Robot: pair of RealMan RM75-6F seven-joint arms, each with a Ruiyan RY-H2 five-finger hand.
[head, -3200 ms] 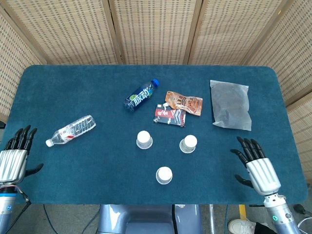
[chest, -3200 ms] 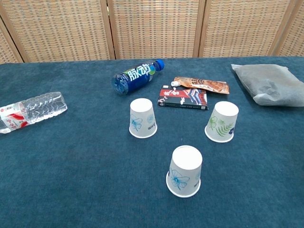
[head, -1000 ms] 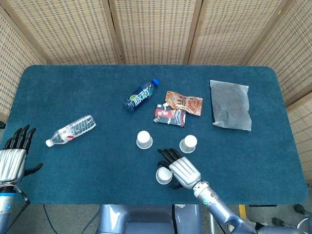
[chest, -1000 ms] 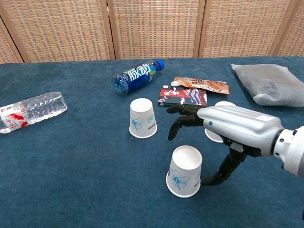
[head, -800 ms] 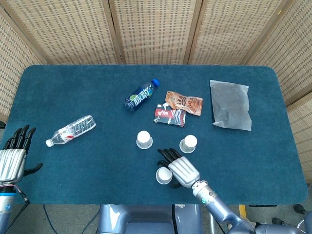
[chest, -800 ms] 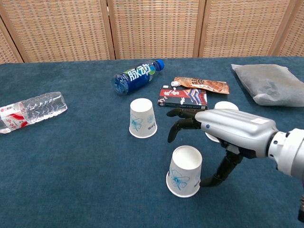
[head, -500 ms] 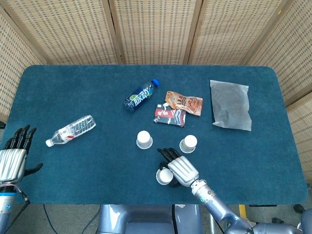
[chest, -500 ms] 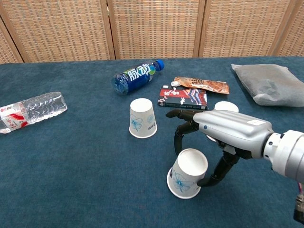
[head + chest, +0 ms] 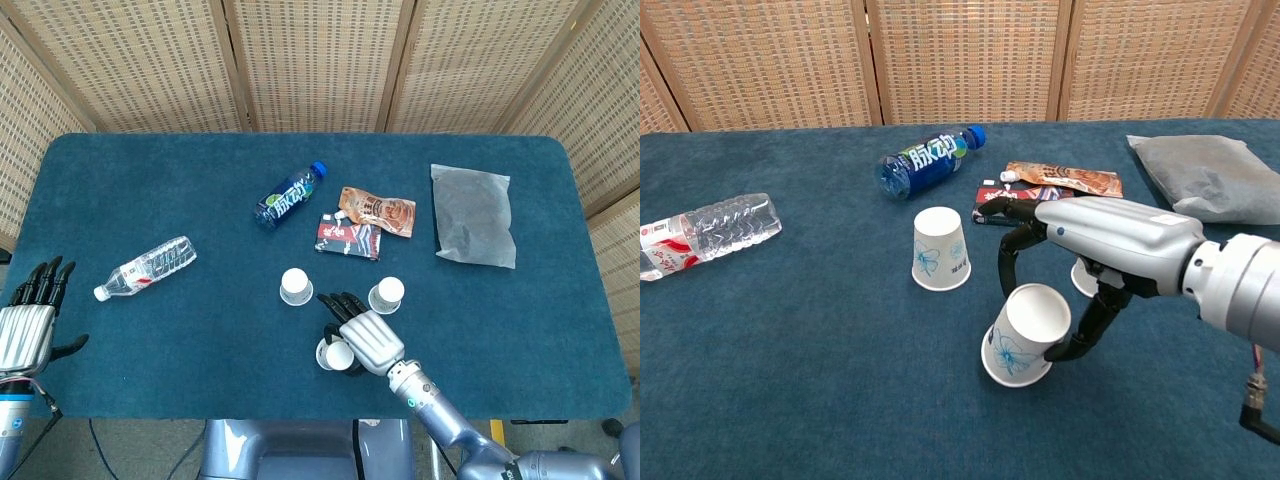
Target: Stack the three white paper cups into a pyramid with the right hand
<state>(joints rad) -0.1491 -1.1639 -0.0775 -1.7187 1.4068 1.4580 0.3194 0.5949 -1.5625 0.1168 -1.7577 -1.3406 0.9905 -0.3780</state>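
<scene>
1. Chest view, lower centre of the frame: the right hand (image 9: 1095,250) grasps the nearest paper cup (image 9: 1025,335), fingers over its upturned base and thumb under its side; the cup is tilted to the right.
2. The second cup (image 9: 941,249) stands upside down left of centre, apart from the hand.
3. The third cup (image 9: 1083,279) is mostly hidden behind the right hand.
4. A blue bottle (image 9: 928,163) lies in the upper middle on the table (image 9: 790,370).
5. Head view, lower left corner: the left hand (image 9: 28,325) is released, fingers spread, holding nothing.
</scene>
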